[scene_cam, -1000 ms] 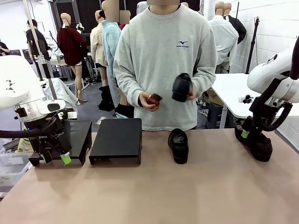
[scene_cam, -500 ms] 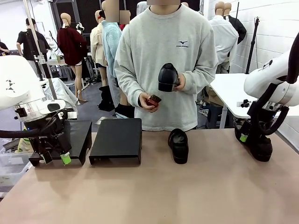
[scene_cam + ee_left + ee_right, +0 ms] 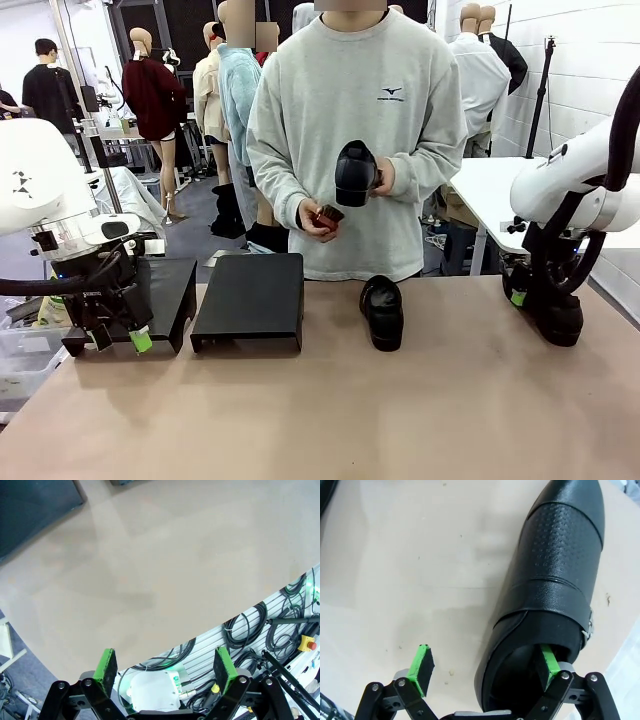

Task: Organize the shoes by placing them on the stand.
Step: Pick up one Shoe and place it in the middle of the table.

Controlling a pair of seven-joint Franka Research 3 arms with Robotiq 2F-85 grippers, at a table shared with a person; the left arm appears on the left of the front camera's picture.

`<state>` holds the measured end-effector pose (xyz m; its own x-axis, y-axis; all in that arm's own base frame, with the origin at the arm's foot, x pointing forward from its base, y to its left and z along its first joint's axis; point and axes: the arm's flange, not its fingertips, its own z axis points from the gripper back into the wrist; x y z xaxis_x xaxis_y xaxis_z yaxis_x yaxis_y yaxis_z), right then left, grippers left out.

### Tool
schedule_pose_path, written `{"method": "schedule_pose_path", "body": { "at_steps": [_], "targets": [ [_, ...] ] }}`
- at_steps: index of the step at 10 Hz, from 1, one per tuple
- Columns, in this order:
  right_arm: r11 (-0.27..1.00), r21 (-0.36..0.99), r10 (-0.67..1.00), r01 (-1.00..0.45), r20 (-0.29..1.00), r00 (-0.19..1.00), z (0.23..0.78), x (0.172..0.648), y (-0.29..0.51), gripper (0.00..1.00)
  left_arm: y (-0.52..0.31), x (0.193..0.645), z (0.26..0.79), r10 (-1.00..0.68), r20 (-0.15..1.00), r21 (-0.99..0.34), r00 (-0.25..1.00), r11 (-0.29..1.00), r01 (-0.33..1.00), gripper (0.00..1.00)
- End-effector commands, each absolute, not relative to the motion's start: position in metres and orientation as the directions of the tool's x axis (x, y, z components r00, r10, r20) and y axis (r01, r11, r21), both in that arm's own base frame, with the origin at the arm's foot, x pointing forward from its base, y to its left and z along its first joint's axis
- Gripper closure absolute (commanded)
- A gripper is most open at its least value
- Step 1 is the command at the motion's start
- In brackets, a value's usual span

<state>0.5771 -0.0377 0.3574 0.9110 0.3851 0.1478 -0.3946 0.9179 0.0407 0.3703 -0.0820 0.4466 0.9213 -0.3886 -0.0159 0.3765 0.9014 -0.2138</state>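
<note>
The right hand [image 3: 485, 661] stands with jaws apart astride the side wall of a black shoe [image 3: 555, 570] at the right end of the desk [image 3: 300, 420], one green finger inside the opening and one outside. The left hand [image 3: 164, 660] hangs with jaws apart over the desk's near edge, just before the stand [image 3: 250, 295]. A second shoe [image 3: 382, 312] lies mid-desk, right of the stand; the person [image 3: 350, 90] holds a third shoe [image 3: 355, 172] upright.

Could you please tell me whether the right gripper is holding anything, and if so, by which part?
Nothing is held yet. The right gripper stands open astride the side wall of the shoe at its opening, with one finger inside and the other outside.
</note>
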Motion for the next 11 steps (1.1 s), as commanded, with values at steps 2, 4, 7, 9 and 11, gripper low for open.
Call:
{"method": "schedule_pose_path", "body": {
  "at_steps": [2,4,7,9,11],
  "targets": [
    [0.934,0.006,0.354,-0.358,0.132,0.926,0.340,0.581,-0.029,0.02,-0.082,0.369,0.448,-0.382,-0.017,-0.234,0.924,0.900,0.368,0.00],
    [0.933,-0.019,0.359,-0.360,0.131,0.924,0.336,0.583,-0.025,0.25,-0.082,0.369,0.448,-0.382,-0.017,-0.234,0.924,0.900,0.368,0.00],
    [0.938,-0.050,0.347,-0.343,0.128,0.929,0.334,0.585,-0.024,0.76,-0.082,0.369,0.448,-0.382,-0.017,-0.234,0.924,0.900,0.368,0.00],
    [0.940,-0.065,0.340,-0.334,0.133,0.931,0.335,0.584,-0.024,1.00,-0.082,0.369,0.448,-0.382,-0.017,-0.234,0.924,0.900,0.368,0.00],
    [0.946,-0.051,0.323,-0.319,0.133,0.937,0.335,0.584,-0.027,1.00,-0.082,0.369,0.448,-0.382,-0.017,-0.234,0.924,0.900,0.368,0.00]
  ]
}}
